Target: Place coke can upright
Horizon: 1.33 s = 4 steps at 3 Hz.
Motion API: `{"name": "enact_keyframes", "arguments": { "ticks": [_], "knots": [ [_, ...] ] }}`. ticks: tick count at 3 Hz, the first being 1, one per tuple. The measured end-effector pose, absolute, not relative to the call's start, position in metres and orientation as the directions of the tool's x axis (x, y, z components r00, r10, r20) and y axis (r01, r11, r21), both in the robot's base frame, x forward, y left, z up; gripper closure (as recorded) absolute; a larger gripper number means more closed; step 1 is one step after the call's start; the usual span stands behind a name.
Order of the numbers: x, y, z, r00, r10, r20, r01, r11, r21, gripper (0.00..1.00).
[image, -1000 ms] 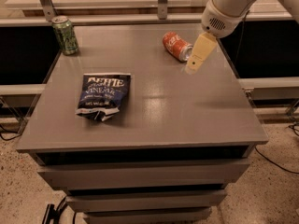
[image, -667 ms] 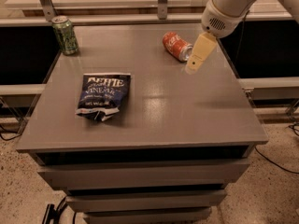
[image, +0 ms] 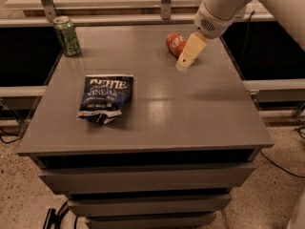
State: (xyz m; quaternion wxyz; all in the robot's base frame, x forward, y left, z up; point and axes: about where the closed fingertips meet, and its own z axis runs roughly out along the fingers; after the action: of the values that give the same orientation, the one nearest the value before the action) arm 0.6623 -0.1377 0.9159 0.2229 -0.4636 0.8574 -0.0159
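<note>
The coke can [image: 174,42] is red-orange with white script and lies on its side at the back right of the grey table [image: 190,113]. My gripper [image: 183,66] hangs from the white arm [image: 217,11] that comes in from the top right. It sits just to the right of and in front of the can, tip well above the tabletop and pointing down-left. It overlaps the can's right end in the view; I cannot tell whether they touch. It holds nothing that I can see.
A green can [image: 66,35] stands upright at the back left corner. A dark blue chip bag [image: 105,99] lies left of centre. A rail with metal posts [image: 166,1] runs behind the table. Drawers are below the tabletop.
My gripper has moved left, closer to the coke can. The can, the green can and the chip bag have not moved.
</note>
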Motion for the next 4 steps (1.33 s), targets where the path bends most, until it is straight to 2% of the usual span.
{"name": "enact_keyframes", "arguments": {
  "ticks": [4],
  "knots": [
    [0.739, -0.11, 0.916, -0.552, -0.618, -0.559, -0.628, 0.75, -0.209, 0.0]
  ]
}}
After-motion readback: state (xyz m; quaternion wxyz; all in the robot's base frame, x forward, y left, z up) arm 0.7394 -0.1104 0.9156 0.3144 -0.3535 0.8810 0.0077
